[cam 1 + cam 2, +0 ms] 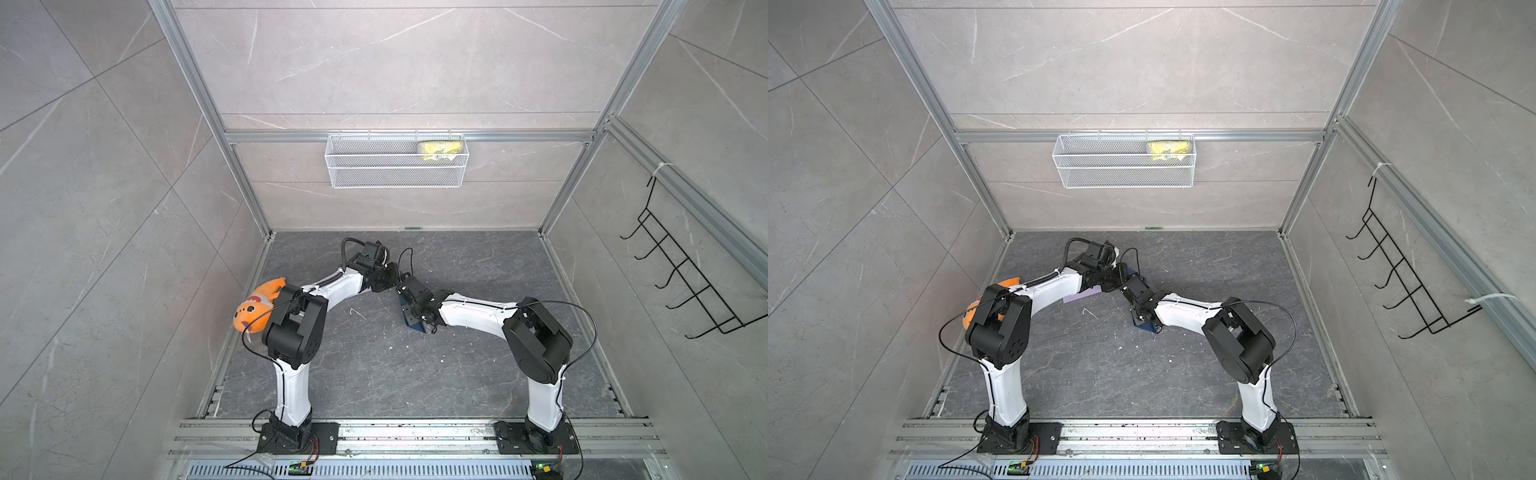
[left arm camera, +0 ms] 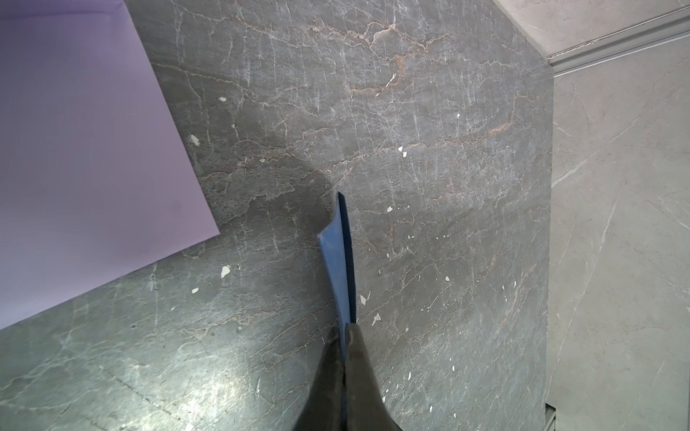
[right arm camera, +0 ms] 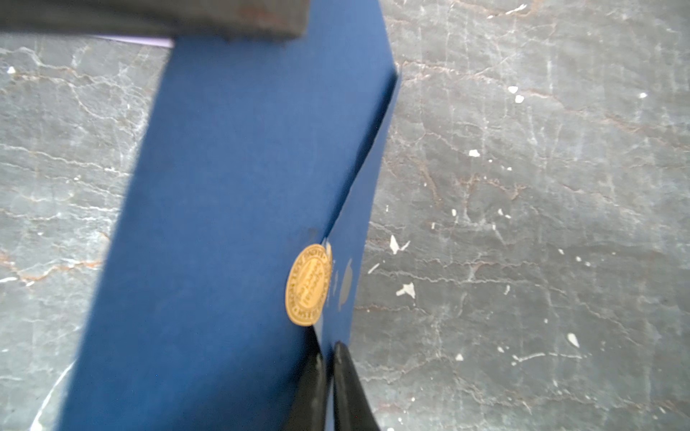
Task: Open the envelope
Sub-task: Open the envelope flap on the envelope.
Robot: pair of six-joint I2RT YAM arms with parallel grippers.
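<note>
Right wrist view: nips envelope (image 3: 224, 186), seemingly its flap, in closed right pincer (image 3: 328, 347) beside gold seal (image 3: 308, 285); grips another edge in closed left pincer (image 2: 345, 332).

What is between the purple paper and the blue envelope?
Between purple paper and blue envelope, only bare speckled tabletop shows in the left wrist view.

Matt paper envelope (image 3: 224, 186) on veined stone table (image 3: 522, 224).

orange fish plush (image 1: 259, 305): table (image 1: 374, 374) left edge, well left of the left gripper (image 2: 345, 332) | lavender sheet (image 1: 1081, 296): flat, just left of it | white mesh basket (image 1: 395, 176): back wall, high beyond it; yellow packet (image 1: 440, 150) in right end | black hook rack (image 1: 685, 278): right wall, far right
</note>
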